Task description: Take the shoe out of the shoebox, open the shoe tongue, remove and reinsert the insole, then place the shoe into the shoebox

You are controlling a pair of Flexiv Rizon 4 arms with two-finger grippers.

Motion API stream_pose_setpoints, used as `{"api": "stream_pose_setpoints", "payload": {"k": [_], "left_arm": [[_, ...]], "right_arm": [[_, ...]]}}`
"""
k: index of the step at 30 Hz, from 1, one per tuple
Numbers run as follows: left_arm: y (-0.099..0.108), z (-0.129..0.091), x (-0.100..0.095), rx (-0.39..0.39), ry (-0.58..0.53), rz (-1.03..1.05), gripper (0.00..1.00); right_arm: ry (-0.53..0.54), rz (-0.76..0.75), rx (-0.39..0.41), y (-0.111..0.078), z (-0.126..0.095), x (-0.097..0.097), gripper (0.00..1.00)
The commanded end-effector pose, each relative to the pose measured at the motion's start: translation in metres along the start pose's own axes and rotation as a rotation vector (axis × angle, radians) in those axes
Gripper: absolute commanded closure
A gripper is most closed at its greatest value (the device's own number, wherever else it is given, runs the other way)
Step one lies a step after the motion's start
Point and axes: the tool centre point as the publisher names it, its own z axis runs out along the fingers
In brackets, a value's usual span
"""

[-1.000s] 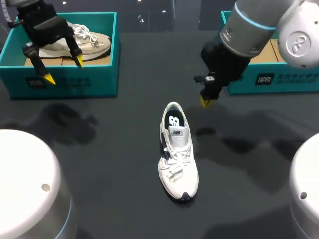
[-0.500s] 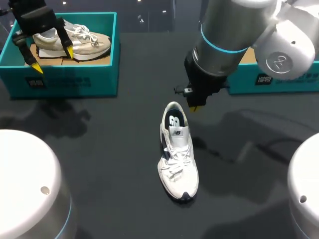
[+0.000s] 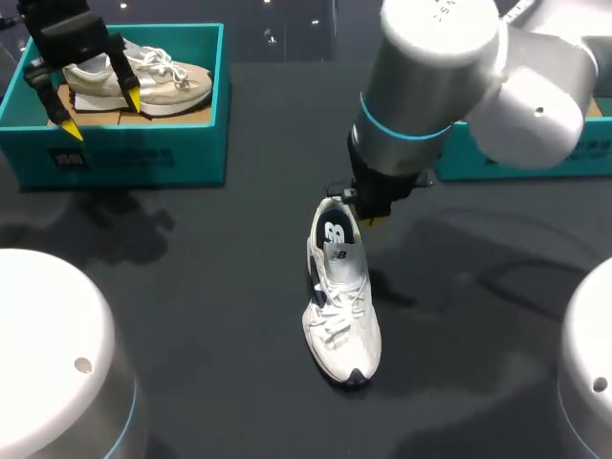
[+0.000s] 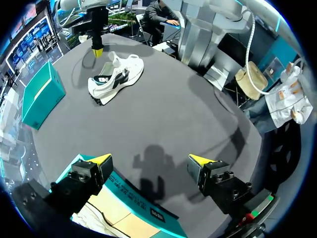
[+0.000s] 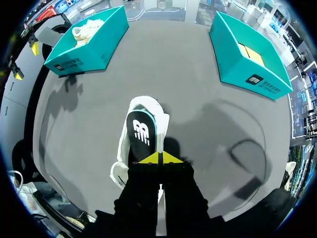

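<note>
Right gripper [image 5: 159, 158] has its two yellow tips pressed together with nothing between them, and it hangs just right of the heel opening of the white shoe [image 3: 339, 296]. The tips hang well clear of the dark insole [image 5: 141, 131] and do not touch it. The shoe stands upright near the middle of the table [image 3: 220, 287], toe toward the near edge.

Left gripper [image 3: 100, 113] hovers with its fingers spread wide and empty above the front wall of the left shoebox [image 3: 124, 158], at the table's far left corner. A beige shoe [image 3: 143, 81] lies inside that box. The right shoebox [image 5: 250, 49] sits at the far right corner.
</note>
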Motion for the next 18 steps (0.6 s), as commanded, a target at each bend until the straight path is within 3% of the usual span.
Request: {"api": "stream_pose_setpoints", "payload": {"k": [1, 5, 15, 18], "left_arm": [[0.0, 0.0, 0.001, -0.002, 0.0, 0.001, 0.0], [0.0, 0.0, 0.001, -0.002, 0.0, 0.001, 0.0], [0.0, 0.0, 0.001, -0.002, 0.0, 0.001, 0.0], [0.0, 0.0, 0.001, -0.002, 0.0, 0.001, 0.0]], "right_arm": [[-0.141, 0.001, -0.018, 0.004, 0.005, 0.03, 1.0], [-0.188, 0.003, -0.038, 0.009, -0.001, 0.035, 1.0], [-0.182, 0.009, -0.047, 0.011, -0.006, 0.034, 1.0], [-0.202, 0.0, -0.045, 0.011, 0.011, 0.046, 1.0]]}}
